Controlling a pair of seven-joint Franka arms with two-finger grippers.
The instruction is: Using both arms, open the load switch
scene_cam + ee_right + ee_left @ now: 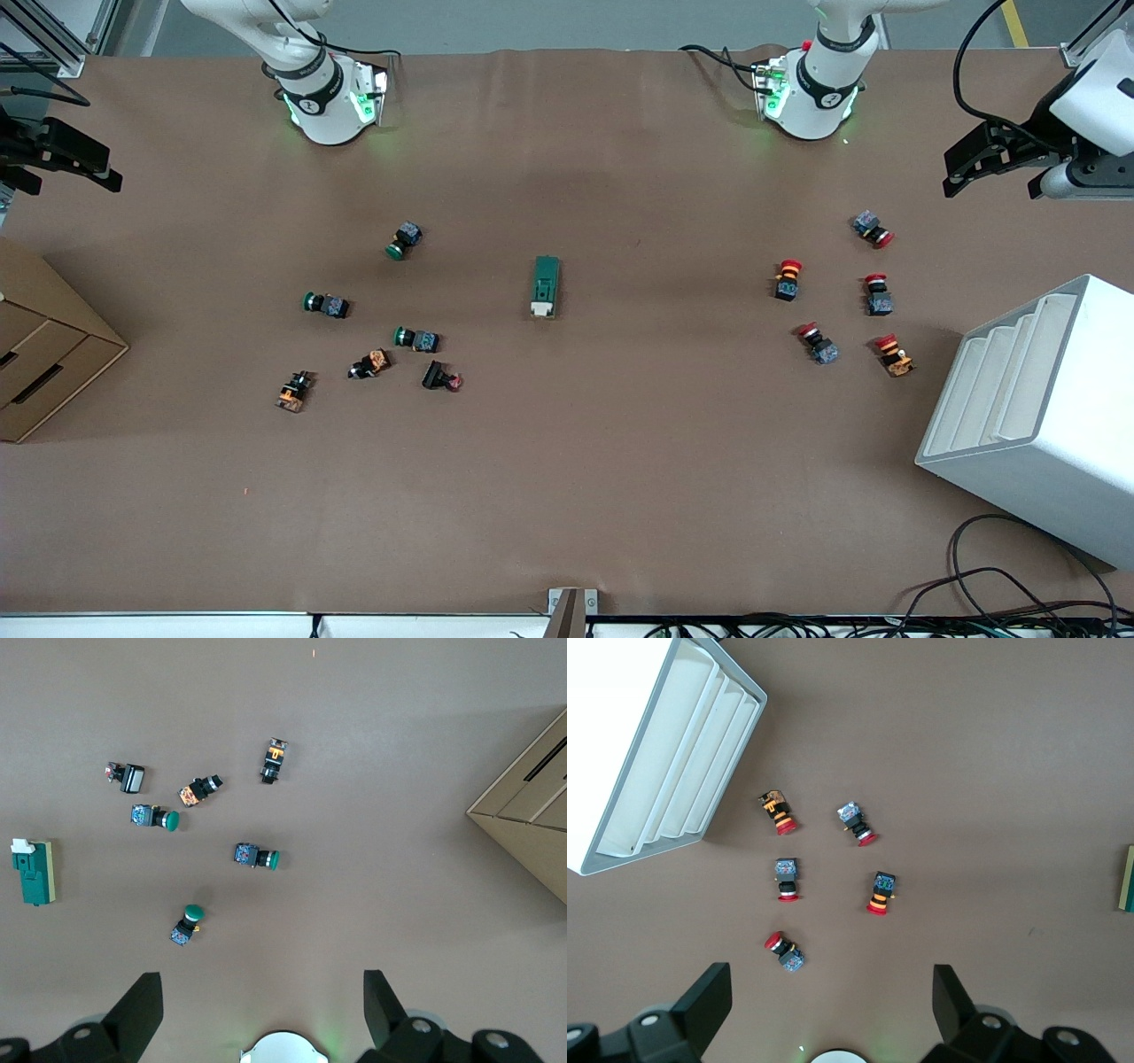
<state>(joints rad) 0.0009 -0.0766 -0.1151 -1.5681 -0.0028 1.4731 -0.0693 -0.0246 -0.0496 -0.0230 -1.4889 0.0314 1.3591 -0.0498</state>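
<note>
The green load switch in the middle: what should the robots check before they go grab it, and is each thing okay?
1. Load switch lies alone mid-table: ok.
2. White tab faces the front camera: ok.
3. Left gripper open, up at its table end: ok.
4. Right gripper open, at its end: ok.
5. Green buttons and red buttons lie apart from the switch: ok.
6. How hard the tab pulls: cannot tell.

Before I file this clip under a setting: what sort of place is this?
Most likely a robotics lab or test bench. Two white robot arms are bolted to a brown-covered table, small push buttons and a green load switch lie scattered on it, and loose cables trail at the edge.
</note>
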